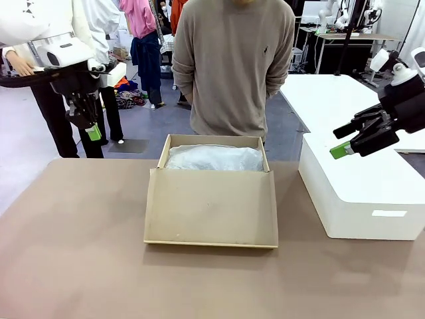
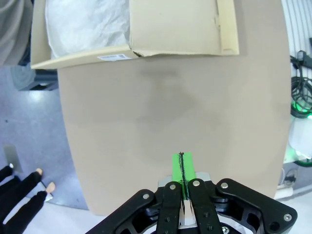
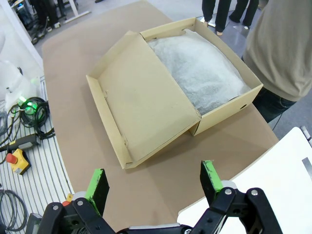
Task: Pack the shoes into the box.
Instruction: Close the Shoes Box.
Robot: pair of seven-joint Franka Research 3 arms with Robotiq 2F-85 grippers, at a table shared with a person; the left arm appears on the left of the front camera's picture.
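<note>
Sitting open in the middle of the surface [image 1: 73, 259] before a standing person [image 1: 232, 66], the box [image 1: 163, 153] has its lid [image 1: 211, 206] laid flat toward the robot and white tissue paper [image 1: 214, 158] mounded inside. Whether the shoes lie beneath cannot be told. Raised clear, the left hand [image 1: 93, 131] is closed and empty, the right hand [image 1: 344, 141] open and empty. Closing the lid likely remains.

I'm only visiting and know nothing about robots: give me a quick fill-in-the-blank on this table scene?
The tan box has a lid that is ____, not closed.
The crumpled lining inside is white ____ paper.
The right gripper is open, while the left gripper is ____.
The bigger box beside it is ____ in colour.
Missing words: open; tissue; shut; white.
</note>
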